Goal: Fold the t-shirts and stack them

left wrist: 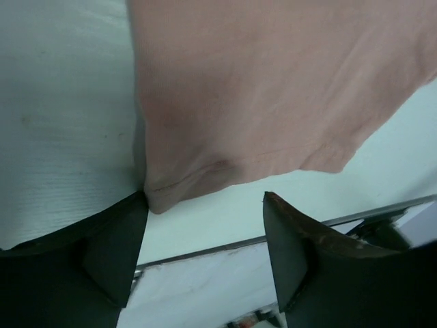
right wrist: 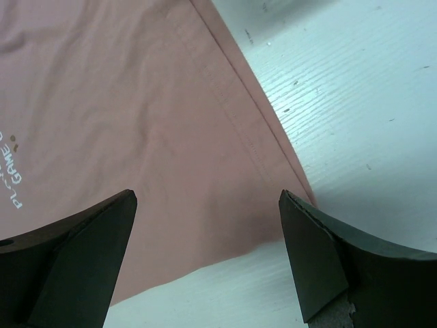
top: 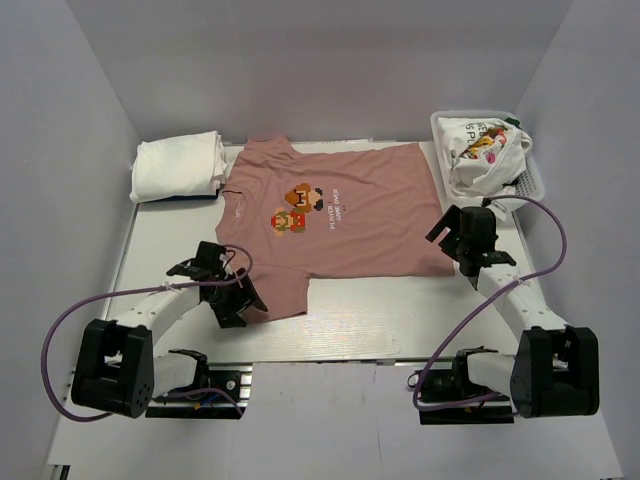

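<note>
**Both arms are lining up on the pink shirt for its first fold**

The pink t-shirt is lying spread flat, print up, across the middle of the table. Its collar is pointing toward the left side and its hem toward the right. A pile of folded white t-shirts is sitting at the far left corner, just beside the pink collar. A printed white t-shirt is waiting, crumpled, in the basket at the far right.

The left gripper is hovering low over the near sleeve with its jaws spread wide and gripping nothing. The sleeve's corner is touching the inner face of one finger, while the other finger is standing over bare table. The right gripper is likewise gaping and empty, straddling the near hem corner, with cloth under one finger and table under the other.

Judging from this, the fold itself is not yet starting; the arms are preparing to pinch the near edge. The next move seems to call for both grippers dropping to the table and closing on a single layer of cloth. They would then be lifting together and carrying the near edge toward the far one, keeping the fabric taut so it is not bunching.
</note>
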